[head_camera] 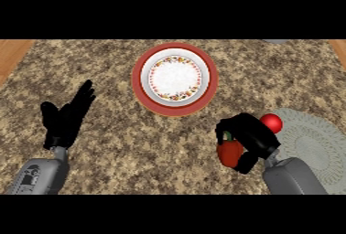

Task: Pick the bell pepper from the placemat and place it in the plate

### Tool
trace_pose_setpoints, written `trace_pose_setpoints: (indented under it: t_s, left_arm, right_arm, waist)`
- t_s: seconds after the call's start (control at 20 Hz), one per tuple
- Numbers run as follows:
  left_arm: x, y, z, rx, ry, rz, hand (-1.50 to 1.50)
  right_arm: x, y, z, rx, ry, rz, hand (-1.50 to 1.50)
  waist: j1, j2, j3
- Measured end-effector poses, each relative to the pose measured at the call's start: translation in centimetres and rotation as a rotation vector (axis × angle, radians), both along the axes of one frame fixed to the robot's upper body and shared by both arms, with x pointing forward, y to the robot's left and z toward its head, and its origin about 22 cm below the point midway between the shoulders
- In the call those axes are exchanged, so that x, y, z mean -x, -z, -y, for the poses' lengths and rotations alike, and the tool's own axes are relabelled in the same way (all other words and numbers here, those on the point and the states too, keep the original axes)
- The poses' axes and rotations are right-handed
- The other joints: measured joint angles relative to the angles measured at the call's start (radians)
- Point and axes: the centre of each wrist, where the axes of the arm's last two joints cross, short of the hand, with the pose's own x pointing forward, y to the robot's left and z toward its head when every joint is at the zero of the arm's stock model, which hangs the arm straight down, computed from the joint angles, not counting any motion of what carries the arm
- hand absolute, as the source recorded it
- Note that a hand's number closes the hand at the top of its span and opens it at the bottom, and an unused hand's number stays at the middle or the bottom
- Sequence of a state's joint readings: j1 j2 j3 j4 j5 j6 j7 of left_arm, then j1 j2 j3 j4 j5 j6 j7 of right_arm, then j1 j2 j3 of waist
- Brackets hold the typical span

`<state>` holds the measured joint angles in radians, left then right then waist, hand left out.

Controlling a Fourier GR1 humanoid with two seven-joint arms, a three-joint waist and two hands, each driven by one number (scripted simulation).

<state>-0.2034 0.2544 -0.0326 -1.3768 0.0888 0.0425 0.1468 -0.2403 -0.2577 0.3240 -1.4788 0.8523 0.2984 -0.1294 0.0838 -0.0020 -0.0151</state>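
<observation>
Noted speckled, stone-like counter (pixel 135 141); glossy ceramic-looking plate (pixel 175 75); woven, matt cloth placemat (pixel 312 142); smooth, shiny bell pepper (pixel 230 153); matt black right hand (pixel 253 134)

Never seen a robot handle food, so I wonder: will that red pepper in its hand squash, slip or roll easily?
The bell pepper looks smooth and rounded, so it may slip within the right hand curled round it. It shows no dent there, so probably fairly stiff. On the plate its bulging form might rock or roll.

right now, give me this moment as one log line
right hand shut on bell pepper | held between placemat and plate | left hand open, resting
</observation>
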Motion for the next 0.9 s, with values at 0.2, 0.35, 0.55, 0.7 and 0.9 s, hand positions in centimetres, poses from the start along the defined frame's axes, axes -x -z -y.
trace_pose_setpoints:
  t_s: [0.2, 0.35, 0.55, 0.7, 0.9]
  left_arm:
    - [-0.5, -0.2, 0.7, 0.004, 0.026, -0.004, 0.00]
    - [-0.6, -0.2, 0.9, 0.003, 0.025, -0.005, 0.00]
    - [-0.9, -0.3, 1.0, 0.000, 0.021, -0.005, 0.00]
    - [-1.1, -0.4, 0.7, -0.002, 0.022, -0.005, 0.00]
    - [-1.2, -0.4, 0.8, 0.002, 0.019, -0.001, 0.00]
  right_arm:
    - [0.2, -2.8, -8.3, -0.081, -0.016, 0.152, 1.50]
    - [0.7, -5.3, -11.9, -0.143, 0.046, 0.300, 1.50]
    - [1.1, -7.9, -15.3, -0.198, 0.176, 0.452, 1.50]
    - [1.1, -8.8, -17.3, -0.248, 0.284, 0.487, 1.50]
    - [0.0, -10.3, -19.7, -0.303, 0.415, 0.479, 1.50]
  waist:
    - [0.022, 0.002, 0.008]
    - [0.022, -0.001, 0.010]
    - [0.017, -0.001, 0.012]
    - [0.015, 0.004, 0.012]
    - [0.012, 0.008, 0.013]
